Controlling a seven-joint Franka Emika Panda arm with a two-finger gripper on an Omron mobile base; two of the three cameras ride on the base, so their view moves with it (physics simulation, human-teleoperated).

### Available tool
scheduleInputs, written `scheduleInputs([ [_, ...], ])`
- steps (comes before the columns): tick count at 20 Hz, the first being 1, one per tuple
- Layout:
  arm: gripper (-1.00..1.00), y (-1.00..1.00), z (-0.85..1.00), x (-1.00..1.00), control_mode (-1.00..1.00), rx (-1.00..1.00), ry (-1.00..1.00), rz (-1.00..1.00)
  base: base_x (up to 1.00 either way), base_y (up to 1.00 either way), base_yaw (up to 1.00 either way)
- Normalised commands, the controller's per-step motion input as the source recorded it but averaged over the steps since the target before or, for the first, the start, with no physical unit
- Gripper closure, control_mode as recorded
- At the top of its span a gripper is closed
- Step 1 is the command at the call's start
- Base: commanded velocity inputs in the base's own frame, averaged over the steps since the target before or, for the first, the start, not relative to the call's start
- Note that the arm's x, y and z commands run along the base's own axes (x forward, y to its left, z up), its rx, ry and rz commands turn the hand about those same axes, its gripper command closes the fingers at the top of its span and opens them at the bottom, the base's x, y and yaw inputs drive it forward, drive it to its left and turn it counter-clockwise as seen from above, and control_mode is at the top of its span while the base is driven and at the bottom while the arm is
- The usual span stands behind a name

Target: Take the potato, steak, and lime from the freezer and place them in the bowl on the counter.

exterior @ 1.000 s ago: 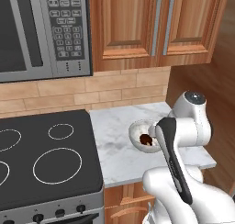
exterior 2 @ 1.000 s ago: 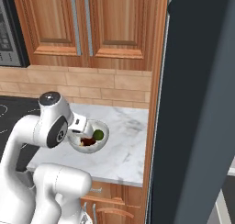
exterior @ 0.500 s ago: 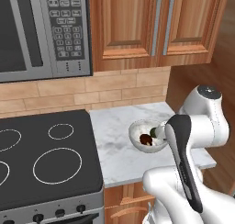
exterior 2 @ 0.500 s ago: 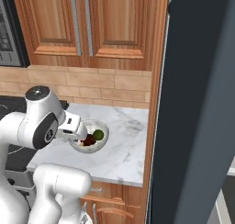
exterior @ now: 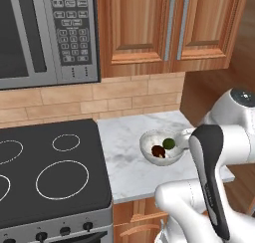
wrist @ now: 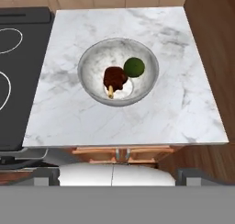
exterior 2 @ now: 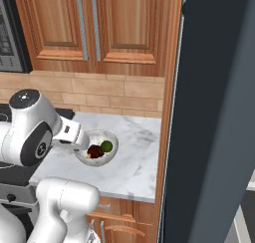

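Observation:
The silvery bowl (wrist: 92,58) stands on the marble counter (wrist: 174,103), and also shows as the bowl (exterior: 147,140) and the bowl (exterior 2: 113,139). Inside it lie the dark green lime (wrist: 134,67) and the brown-red steak (wrist: 114,77). A thin yellow-tan sliver of bone pokes out of the steak. From the base views I see the lime (exterior: 169,143), the steak (exterior: 158,151), the lime (exterior 2: 106,146) and the steak (exterior 2: 94,151). My gripper (wrist: 117,175) hangs open and empty above the counter's front edge, looking down on the bowl. The freezer (exterior 2: 219,112) stands dark at the right.
A black stovetop (exterior: 45,172) adjoins the counter on the left, with a microwave (exterior: 45,33) above it. Wooden wall cabinets (exterior: 169,28) hang over the counter. A wooden side panel (exterior 2: 167,117) separates the counter from the freezer.
The arm has swung: its upper joint moved right in the left base view and left in the right base view. The hand drew back from the bowl. Bowl contents unchanged.

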Motion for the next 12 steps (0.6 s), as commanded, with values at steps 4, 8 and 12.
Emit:
scheduleInputs([
  [4,-1.0,0.0,0.33,-0.38,-1.0,0.0,-0.09,0.0,0.0,0.0,0.0],
  [8,-1.0,0.0,0.28,-0.46,-1.0,0.0,-0.1,0.0,0.0,0.0,0.0],
  [12,-1.0,0.0,0.3,-0.27,-1.0,0.0,-0.09,0.0,0.0,0.0,0.0],
])
